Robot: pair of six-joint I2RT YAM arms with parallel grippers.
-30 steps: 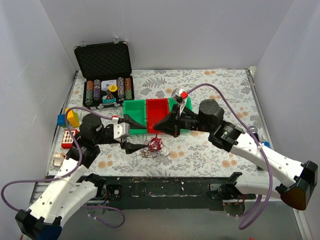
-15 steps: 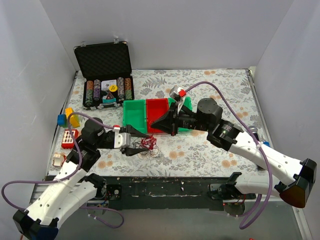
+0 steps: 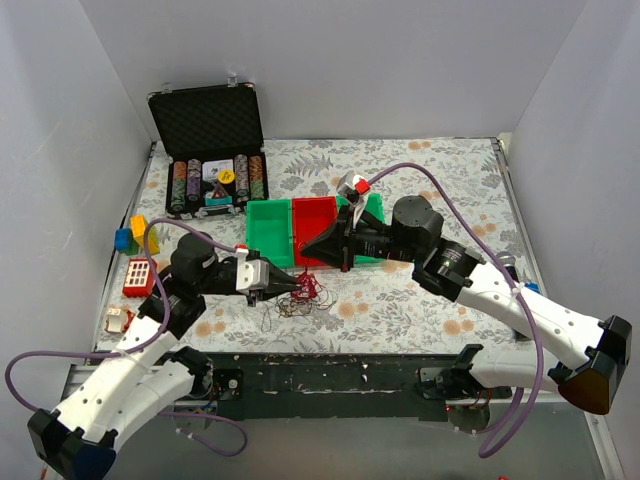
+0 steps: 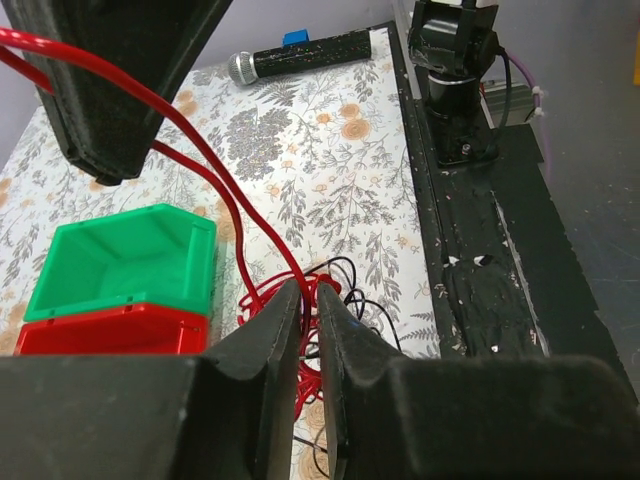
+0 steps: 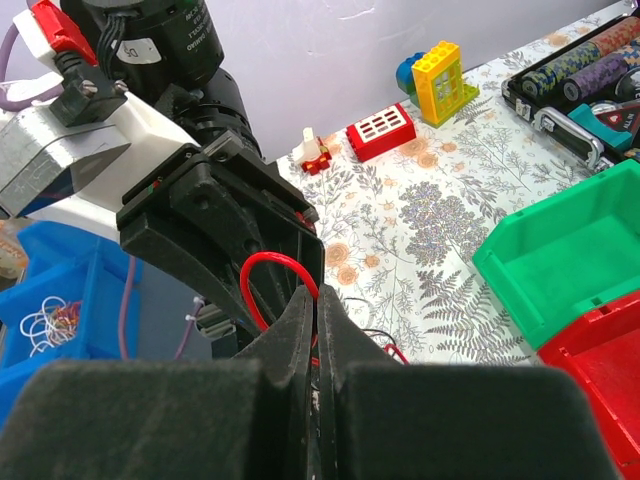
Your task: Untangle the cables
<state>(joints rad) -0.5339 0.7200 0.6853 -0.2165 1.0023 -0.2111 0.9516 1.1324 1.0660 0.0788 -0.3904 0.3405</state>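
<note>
The cables (image 3: 305, 292) are a small tangle of red and black wires hanging above the floral table, in front of the bins. My left gripper (image 3: 298, 287) reaches into it from the left. In the left wrist view its jaws (image 4: 308, 290) stand almost together with a red cable (image 4: 240, 250) pinched between them, and black wires (image 4: 365, 300) lie just beyond. My right gripper (image 3: 312, 255) hangs just above the tangle, shut on a red cable. In the right wrist view that cable's loop (image 5: 275, 262) rises from the closed fingertips (image 5: 316, 295).
A green bin (image 3: 268, 232) and a red bin (image 3: 315, 225) stand just behind the tangle. An open poker chip case (image 3: 210, 150) is at the back left, with toy blocks (image 3: 140, 237) along the left edge. A microphone (image 4: 300, 55) lies far right.
My left gripper has stayed at the tangle and its jaws have closed from wide open onto a red cable. The right gripper has kept its hold and barely shifted.
</note>
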